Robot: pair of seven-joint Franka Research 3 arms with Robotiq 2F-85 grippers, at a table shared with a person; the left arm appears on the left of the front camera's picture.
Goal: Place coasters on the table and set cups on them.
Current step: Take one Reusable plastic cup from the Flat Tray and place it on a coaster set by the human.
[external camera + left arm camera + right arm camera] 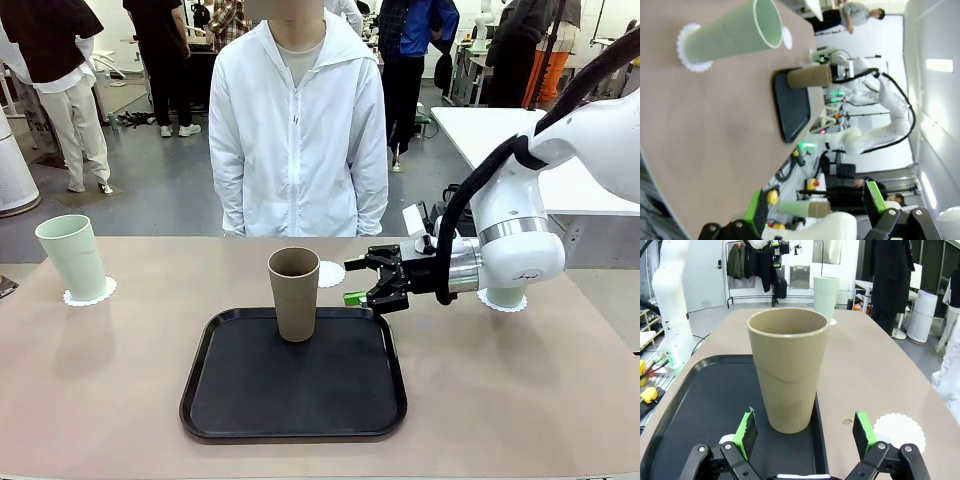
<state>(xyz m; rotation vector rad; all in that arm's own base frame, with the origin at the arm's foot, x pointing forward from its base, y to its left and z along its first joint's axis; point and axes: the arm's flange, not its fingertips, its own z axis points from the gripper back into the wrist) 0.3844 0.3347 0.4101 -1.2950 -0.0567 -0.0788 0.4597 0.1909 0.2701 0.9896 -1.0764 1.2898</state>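
Black tray [230, 400] nearest the robot, mid-table, on the beige table [520, 400]. Brown cup [294, 294] upright on the tray's far edge area, roughly centred on that rim side.

Right gripper [368, 281] comes in from the right, held level at the tray's far right corner, pointing at the brown cup. Jaws spread wide, nothing between them; gap to the cup visible, not touching. In the right wrist view the brown cup [788, 367] sits straight ahead between the green pads [746, 434], still clear of both.

Bare coaster [330, 273] on the table just behind the brown cup, beyond the tray; nothing on it. Same doily lies off the tray's edge in the right wrist view [900, 432].

Far left: mint green cup [72, 257] upright on its coaster [90, 293]. Far right: another coaster [503, 301] with a pale green cup base on it, mostly hidden behind the right arm's wrist.

Left gripper [815, 212] in its own wrist view: fingers apart, empty, off the table's left end, well away from the mint cup.

Person in white jacket [298, 130] standing at the far edge, hands out of sight.
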